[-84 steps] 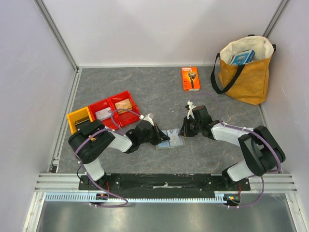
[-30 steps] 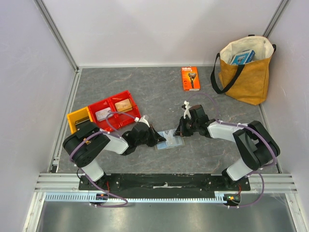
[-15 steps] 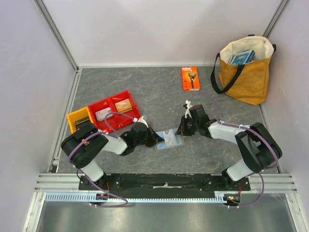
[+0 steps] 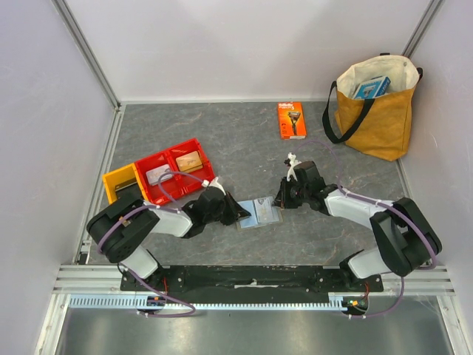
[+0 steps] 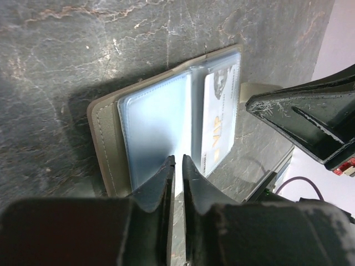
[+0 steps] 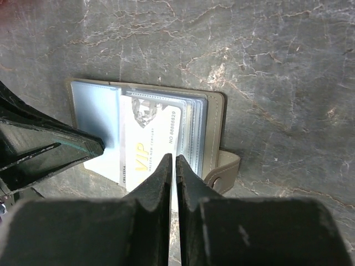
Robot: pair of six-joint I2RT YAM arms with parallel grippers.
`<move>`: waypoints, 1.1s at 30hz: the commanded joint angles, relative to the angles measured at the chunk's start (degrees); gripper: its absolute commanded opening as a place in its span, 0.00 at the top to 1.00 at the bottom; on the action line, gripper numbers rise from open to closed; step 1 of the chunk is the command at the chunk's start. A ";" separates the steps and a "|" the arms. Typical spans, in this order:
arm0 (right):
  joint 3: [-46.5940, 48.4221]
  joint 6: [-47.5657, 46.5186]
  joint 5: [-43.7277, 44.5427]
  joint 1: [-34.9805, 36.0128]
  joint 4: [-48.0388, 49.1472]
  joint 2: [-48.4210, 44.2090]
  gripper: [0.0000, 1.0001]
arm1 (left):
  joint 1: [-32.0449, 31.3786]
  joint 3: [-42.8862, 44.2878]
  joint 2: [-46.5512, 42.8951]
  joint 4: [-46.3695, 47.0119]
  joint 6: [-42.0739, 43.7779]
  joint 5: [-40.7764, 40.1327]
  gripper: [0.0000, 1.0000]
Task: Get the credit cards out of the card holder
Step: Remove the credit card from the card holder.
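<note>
The grey card holder [image 4: 260, 215] lies open on the table between my two grippers, its light blue sleeves up. A white card [image 6: 150, 141] with gold "VIP" lettering sits in the right sleeves. It also shows in the left wrist view [image 5: 219, 119]. No blackish card shows. My right gripper [image 6: 173, 160] is shut, its tips resting on this card beside the closing tab [image 6: 226, 168]. My left gripper [image 5: 177, 162] is shut, its tips on the left blue sleeve [image 5: 152, 122]. Both grippers show from above, the left [image 4: 242, 214] and the right [image 4: 281, 200].
Red bins [image 4: 177, 168] and a yellow bin [image 4: 120, 182] stand behind the left arm, and one red bin holds a flat tan item [image 4: 190, 159]. An orange razor package [image 4: 291, 120] lies at the back. A yellow tote bag [image 4: 375, 111] stands at the back right.
Both grippers stay at the open holder. The right gripper has barely moved. The left arm's elbow has dropped lower and further left.
</note>
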 commanded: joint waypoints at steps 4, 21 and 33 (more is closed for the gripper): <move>1.19 -2.06 -1.39 -0.19 0.62 -0.74 0.89 | 0.25 1.28 -3.77 1.74 1.70 0.31 0.79; -1.18 -1.53 -0.87 -0.19 4.14 4.19 0.96 | 0.25 9.55 -0.44 -2.48 4.77 3.56 0.66; -1.80 -1.97 -0.78 -0.10 3.78 4.71 0.98 | 0.17 6.30 2.64 -1.69 3.37 0.22 0.58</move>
